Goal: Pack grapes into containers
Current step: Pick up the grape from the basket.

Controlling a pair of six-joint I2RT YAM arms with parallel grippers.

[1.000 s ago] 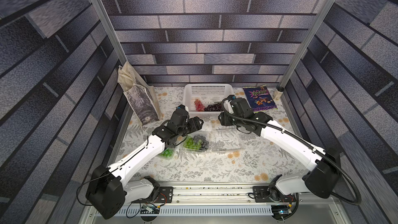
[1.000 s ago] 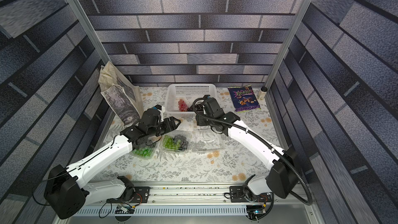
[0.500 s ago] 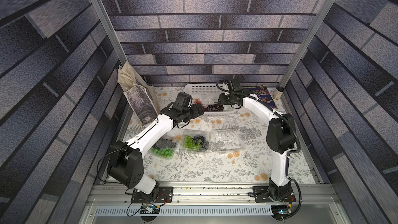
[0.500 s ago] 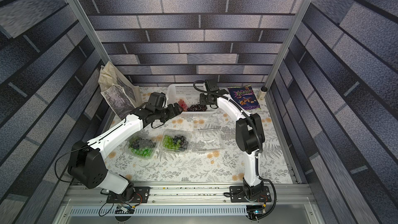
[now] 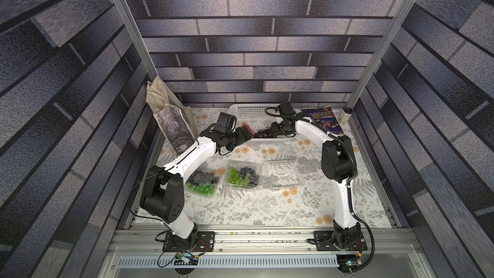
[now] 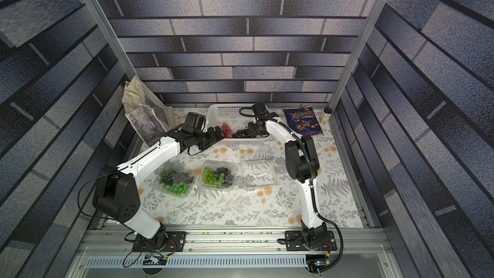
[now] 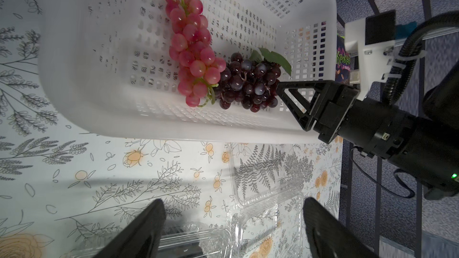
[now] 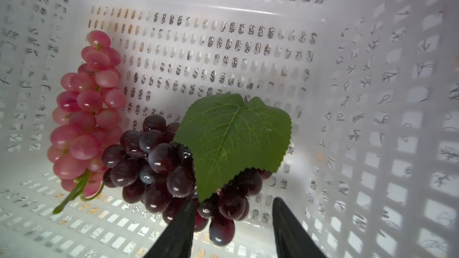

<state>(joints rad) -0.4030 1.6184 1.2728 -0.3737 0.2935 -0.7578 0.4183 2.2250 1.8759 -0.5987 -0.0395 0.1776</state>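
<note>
Two bunches of grapes lie in the white basket (image 5: 263, 143): a red bunch (image 7: 191, 45) (image 8: 84, 112) and a dark purple bunch (image 7: 248, 85) (image 8: 154, 162) with a green leaf. My right gripper (image 8: 232, 203) (image 5: 274, 131) reaches into the basket, open, its fingers straddling the near end of the dark purple bunch. My left gripper (image 7: 233, 202) (image 5: 244, 136) hovers open and empty just outside the basket's near left corner. Three clear containers sit mid-table: two (image 5: 203, 183) (image 5: 243, 175) hold green and black grapes, and the right one (image 5: 283, 175) is empty with its lid open.
A cloth tote bag (image 5: 171, 121) leans at the back left. A purple snack packet (image 5: 324, 121) and a small jar (image 5: 344, 114) lie at the back right. The basket's perforated walls (image 8: 372, 95) close around my right gripper.
Both arms swung from above the containers back to the basket. The right gripper went down inside to the dark purple bunch, and the left gripper opened wider.
</note>
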